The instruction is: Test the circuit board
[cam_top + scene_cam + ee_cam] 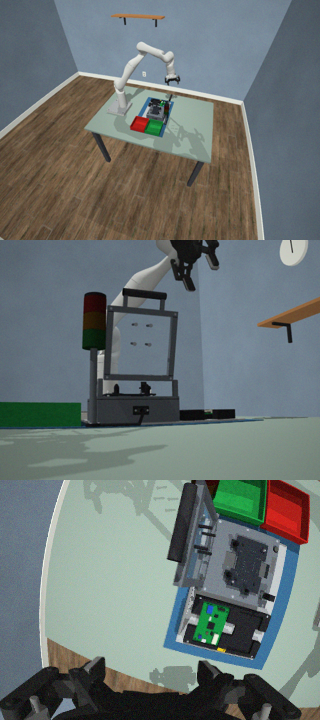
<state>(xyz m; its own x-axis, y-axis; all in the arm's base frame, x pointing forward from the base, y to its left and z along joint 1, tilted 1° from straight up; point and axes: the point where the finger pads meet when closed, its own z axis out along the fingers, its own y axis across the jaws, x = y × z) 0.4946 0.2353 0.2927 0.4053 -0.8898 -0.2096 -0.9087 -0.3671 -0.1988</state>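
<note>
My gripper (173, 83) (202, 278) (151, 670) is open and empty, high above the table beyond the tray end. The green circuit board (218, 622) (162, 103) lies component side up in one side of the black tray (250, 655) (191, 414). Its white connector (215, 639) is at the end away from the tester. The grey tester (225, 587) (155, 116) (116, 407) has no board in it. Its lid (143, 311) stands open, nearly upright. The signal light (94, 320) (166, 108) looks unlit. Which dark part is the lone black post is unclear.
The green bin (154, 126) (240, 500) (38, 414) and red bin (139, 124) (287, 512) stand side by side at the tester's other end from the tray. The upright lid's black handle (144, 293) (182, 522) and the signal light's pole (93, 384) are tall obstacles.
</note>
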